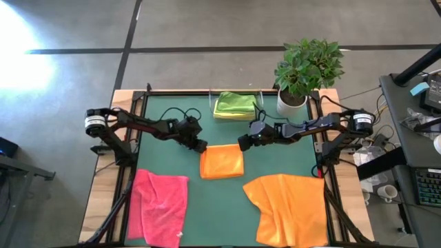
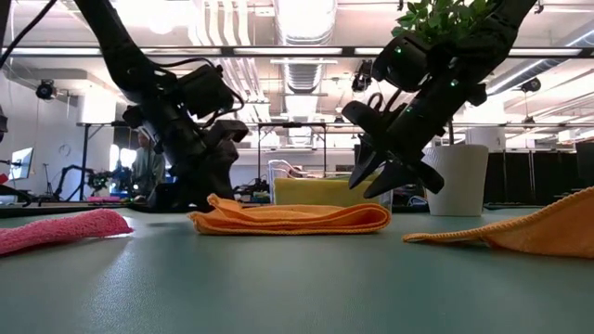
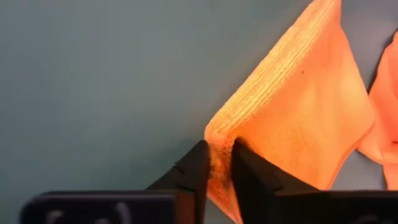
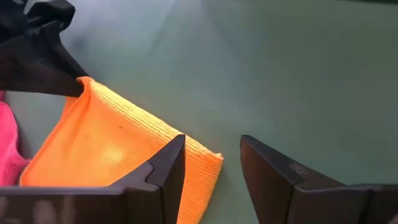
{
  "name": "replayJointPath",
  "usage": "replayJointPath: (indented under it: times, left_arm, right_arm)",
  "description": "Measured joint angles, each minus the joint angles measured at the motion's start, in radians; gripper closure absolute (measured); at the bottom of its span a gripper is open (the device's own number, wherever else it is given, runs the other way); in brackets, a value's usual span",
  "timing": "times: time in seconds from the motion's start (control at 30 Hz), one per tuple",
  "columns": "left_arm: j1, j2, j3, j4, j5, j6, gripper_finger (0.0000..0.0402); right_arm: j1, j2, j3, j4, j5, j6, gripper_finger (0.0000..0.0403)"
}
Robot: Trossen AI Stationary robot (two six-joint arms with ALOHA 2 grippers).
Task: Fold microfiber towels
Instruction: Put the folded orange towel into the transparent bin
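Observation:
A folded orange towel (image 1: 222, 162) lies flat on the green mat (image 1: 172, 131) at the table's middle. My left gripper (image 1: 200, 146) is shut on its far left corner. My right gripper (image 1: 242, 142) is open and empty, just above the far right corner (image 4: 208, 160), and touches nothing; it also shows in the low view (image 2: 385, 181). A second orange towel (image 1: 289, 209) lies spread and rumpled at the near right. A pink towel (image 1: 160, 205) lies rumpled at the near left. A folded lime green towel (image 1: 235, 105) lies at the far edge, with yellow showing under it. My left gripper pinches the folded orange towel's far left corner (image 3: 219, 146) between its two fingers, over the folded edge, so several layers. The fingers come slanting down from the table's left. The towel lies flat on the mat, with this corner slightly raised (image 2: 215, 202).
A potted plant (image 1: 303, 69) in a white pot stands at the far right corner, close behind my right arm. Bare mat shows between the pink towel and the spread orange towel (image 1: 217, 213). Black frame rails run along both sides of the table.

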Motion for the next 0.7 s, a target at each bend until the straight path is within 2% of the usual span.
replayJointPath:
  times: [0.17,0.43,0.7]
  left_arm:
    - [0.0,0.0,0.0,0.002,0.001,0.012,0.0397]
    - [0.0,0.0,-0.001,0.022,0.002,0.014,0.0394]
    - [0.0,0.0,-0.001,0.019,0.004,0.014,0.0394]
  right_arm:
    - [0.015,0.0,0.0,0.001,0.004,0.025,0.0259]
    - [0.043,0.072,0.002,0.053,0.036,0.098,0.0259]
    - [0.041,0.182,0.054,0.086,-0.015,0.103,0.0259]
